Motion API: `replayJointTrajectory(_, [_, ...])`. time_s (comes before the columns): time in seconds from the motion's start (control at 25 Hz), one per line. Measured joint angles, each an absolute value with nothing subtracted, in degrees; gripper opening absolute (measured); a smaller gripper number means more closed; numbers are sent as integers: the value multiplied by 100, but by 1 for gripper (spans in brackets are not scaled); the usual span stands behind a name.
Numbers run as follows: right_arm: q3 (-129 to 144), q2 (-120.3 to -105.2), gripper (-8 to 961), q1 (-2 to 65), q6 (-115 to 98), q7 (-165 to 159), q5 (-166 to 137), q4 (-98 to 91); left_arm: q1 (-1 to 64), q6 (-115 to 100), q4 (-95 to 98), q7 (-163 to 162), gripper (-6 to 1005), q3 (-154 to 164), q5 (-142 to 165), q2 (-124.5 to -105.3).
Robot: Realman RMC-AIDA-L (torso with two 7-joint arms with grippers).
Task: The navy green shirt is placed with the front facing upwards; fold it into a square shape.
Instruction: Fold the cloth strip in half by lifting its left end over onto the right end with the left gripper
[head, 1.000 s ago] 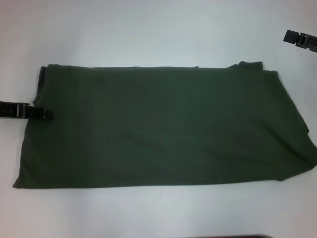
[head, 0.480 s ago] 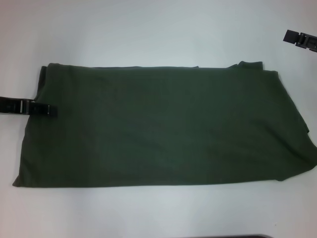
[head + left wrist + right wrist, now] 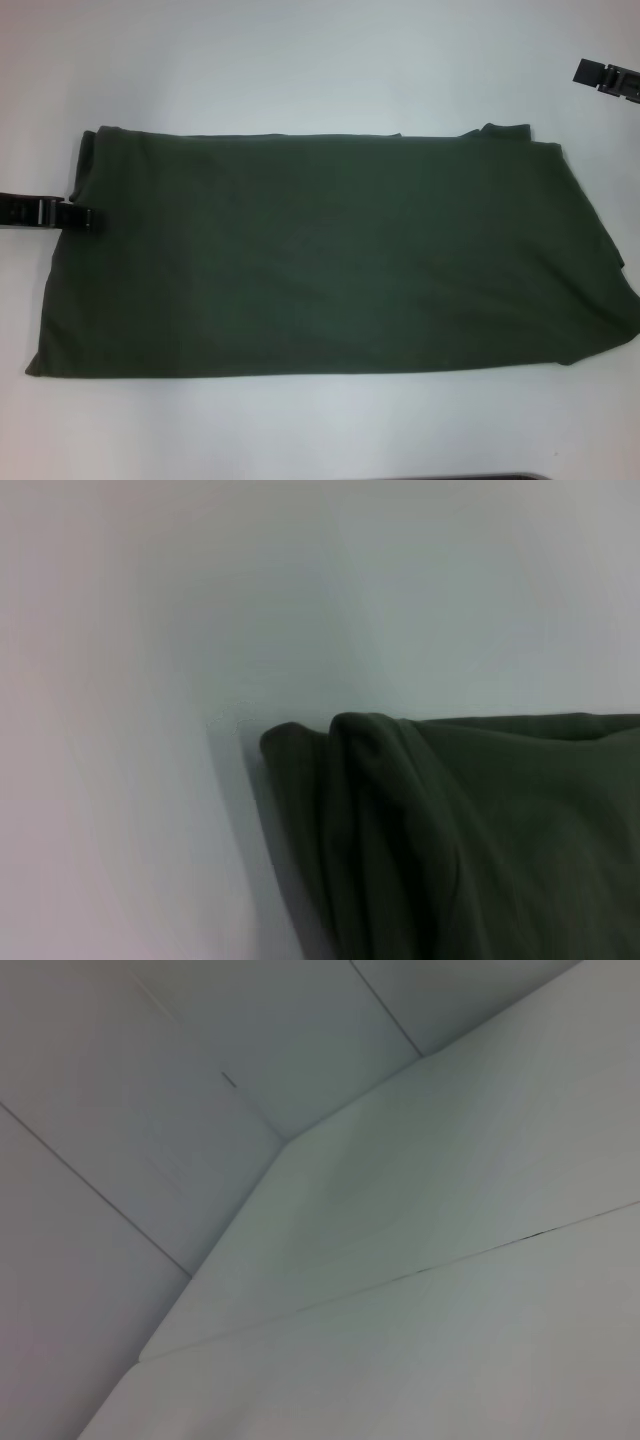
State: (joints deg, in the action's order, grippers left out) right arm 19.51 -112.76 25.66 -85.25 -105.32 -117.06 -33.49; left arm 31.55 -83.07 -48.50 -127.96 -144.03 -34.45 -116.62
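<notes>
My left gripper [image 3: 88, 218] sits at the left short edge of the navy green shirt [image 3: 330, 255]; can't tell if it's pinching. The shirt lies flat on the white table [image 3: 300, 60] as a long band, long axis left-right. My right gripper [image 3: 606, 78] is parked far right, state unclear. Left is nearer.

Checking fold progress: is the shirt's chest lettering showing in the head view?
No, the shirt lies as a long plain green rectangle on the table with no lettering visible.
</notes>
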Motion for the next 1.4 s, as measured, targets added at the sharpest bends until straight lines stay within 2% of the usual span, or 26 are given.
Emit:
replayJointTrajectory(0.24, [1951,-11280,924,2567,-8525,-10525,-11706,-3349,3155,-8279,-4852,-12801,204,-14377,-3434,-11660])
replayJointTrajectory(0.68, [1951,-11285,924,2566,-8525,-10528,-11707,-3349,3156,-8334,-4842,-12804,92,-14402,-3470,-11672])
replayJointTrajectory(0.96, [1951,-11285,924,2567,-8525,-10537,-11709,-3349,3155,-8756,-4960,-12763,91,-14418,-3931,-11691])
replayJointTrajectory(1.4, [1951,-11285,924,2552,-8525,-10515,-11726,-3349,3107,-9390,-5442,-12795,90,-14429,-4472,-11837])
